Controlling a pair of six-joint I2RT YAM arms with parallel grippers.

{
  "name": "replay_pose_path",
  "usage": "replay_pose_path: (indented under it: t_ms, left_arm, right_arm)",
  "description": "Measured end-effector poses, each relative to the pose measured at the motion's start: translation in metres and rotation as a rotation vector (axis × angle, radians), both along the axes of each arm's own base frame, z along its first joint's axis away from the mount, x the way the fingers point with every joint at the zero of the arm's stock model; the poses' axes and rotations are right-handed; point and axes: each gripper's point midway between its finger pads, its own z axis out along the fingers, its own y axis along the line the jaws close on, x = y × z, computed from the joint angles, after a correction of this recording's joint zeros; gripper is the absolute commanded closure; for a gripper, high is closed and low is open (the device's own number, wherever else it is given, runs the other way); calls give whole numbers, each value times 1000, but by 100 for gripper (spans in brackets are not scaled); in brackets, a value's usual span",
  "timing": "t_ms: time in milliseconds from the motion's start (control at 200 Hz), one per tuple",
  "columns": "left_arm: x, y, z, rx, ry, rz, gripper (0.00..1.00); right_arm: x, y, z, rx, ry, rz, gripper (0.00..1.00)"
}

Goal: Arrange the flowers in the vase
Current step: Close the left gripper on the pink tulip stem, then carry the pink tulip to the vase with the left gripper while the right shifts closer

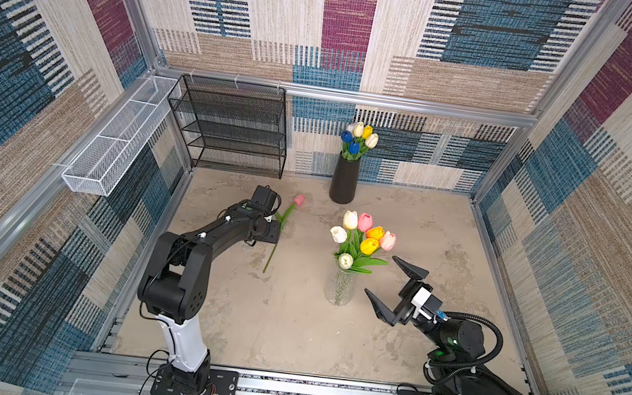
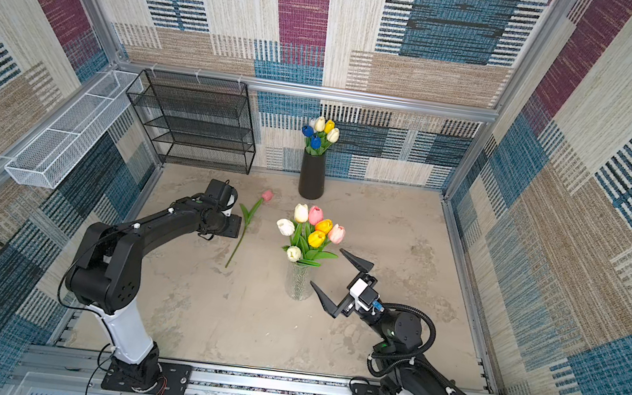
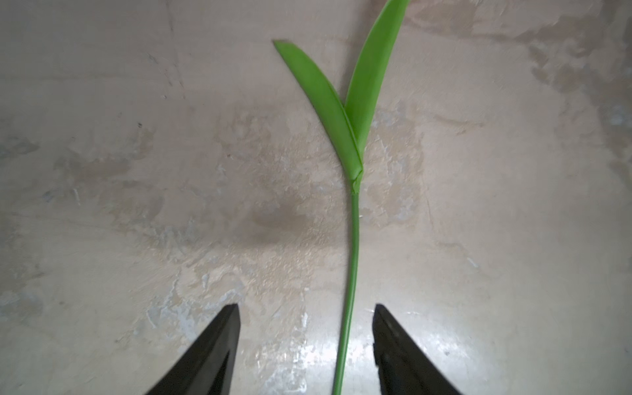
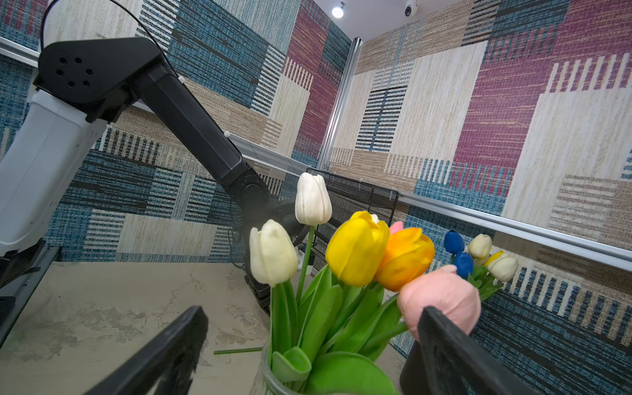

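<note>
- In both top views, a clear ribbed glass vase (image 1: 340, 288) (image 2: 298, 284) stands on the mottled beige tabletop (image 1: 287, 329). It holds seven artificial tulips (image 1: 363, 238) on green stems: three white, two pink, one yellow and one orange.
- One more pink tulip with a long green stem (image 1: 280, 227) (image 2: 246, 224) lies flat on the tabletop, left of the glass vase and well apart from it.
- The left gripper (image 1: 269, 234) points down over the middle of that stem.
- The right gripper (image 1: 380, 275) (image 2: 326, 266) hangs just right of the glass vase, jaws spread wide and empty.
- Behind the glass vase stands a tall black vase (image 1: 344, 181) with two blue, one yellow and at least two white tulips.
- In the left wrist view, the left gripper (image 3: 306, 314) has its jaws parted, and the lying stem runs between them, nearer one jaw and touching neither.
- In the right wrist view, the right gripper (image 4: 313, 309) frames the glass vase's rim and bouquet with its jaws released. A pale pink head sits just behind one jaw.
</note>
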Motion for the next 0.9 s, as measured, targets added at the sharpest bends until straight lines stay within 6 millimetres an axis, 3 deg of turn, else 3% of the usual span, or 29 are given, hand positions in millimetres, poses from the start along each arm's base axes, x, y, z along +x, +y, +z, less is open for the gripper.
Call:
replay_pose_path:
  t_ms: [250,541,761,821,901]
  left_arm:
    - [7,-17,-28,26,98,-58,38]
    - [14,-29,-37,58,138,-109,50]
    - [38,-33,-43,91,149,-116,81]
    - [38,-33,-46,96,164,-117,91]
    - [34,-31,-46,106,176,-121,96]
  right_arm:
    - [2,1,-3,-6,10,0,0]
    - [3,2,-5,-9,16,0,0]
    - [0,0,1,1,-2,0,0]
    - [0,-1,1,3,-3,-2,0]
    - [0,-1,0,2,0,-4,0]
